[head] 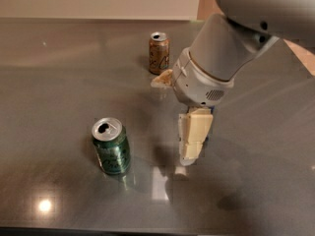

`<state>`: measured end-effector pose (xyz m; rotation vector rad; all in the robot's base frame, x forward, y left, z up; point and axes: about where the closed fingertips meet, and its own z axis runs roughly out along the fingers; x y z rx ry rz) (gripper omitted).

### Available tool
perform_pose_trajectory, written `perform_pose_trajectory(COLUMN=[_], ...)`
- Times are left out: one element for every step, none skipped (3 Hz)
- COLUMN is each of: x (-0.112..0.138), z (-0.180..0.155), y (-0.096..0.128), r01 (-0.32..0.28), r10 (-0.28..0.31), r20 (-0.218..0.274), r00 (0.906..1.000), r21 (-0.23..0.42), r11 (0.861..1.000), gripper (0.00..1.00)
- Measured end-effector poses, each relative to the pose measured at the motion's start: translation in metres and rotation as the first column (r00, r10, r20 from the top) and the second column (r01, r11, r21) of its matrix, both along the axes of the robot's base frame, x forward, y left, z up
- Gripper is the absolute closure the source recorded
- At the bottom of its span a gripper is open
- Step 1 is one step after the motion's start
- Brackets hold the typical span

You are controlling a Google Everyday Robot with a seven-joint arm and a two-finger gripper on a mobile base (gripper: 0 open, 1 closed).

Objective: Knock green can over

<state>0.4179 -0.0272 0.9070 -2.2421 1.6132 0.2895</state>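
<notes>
The green can point(111, 147) stands upright on the grey table point(59, 82), front left, silver top with its opening showing. My gripper point(172, 119) hangs from the arm to the right of the can, apart from it by about a can's width. Its cream fingers point(194, 136) are spread, one pointing down well above the table and the other sticking out to the left. It holds nothing.
A brown-orange can point(159, 53) stands upright at the back centre, just behind the gripper's left finger. The arm's large grey body point(216, 58) covers the table's right middle. The table's front edge runs along the bottom of the view.
</notes>
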Motion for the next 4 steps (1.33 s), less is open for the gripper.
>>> perform_pose_trajectory(x=[-0.01,-0.019,-0.024,-0.026], z=[-0.004,-0.008,-0.012,-0.016], y=[0.04,0.072,0.097,0.107], r01=[-0.104,-0.188,-0.242,-0.255], r10=[0.104,0.19,0.247,0.264], r20=[-0.006,-0.013,-0.028,-0.053], r00=[0.9945,0.9817,0.9687,0.963], r21=[0.04,0.079,0.111,0.133], r11=[0.994,0.979,0.964,0.958], gripper=[0.0,0.0,0.0,0.17])
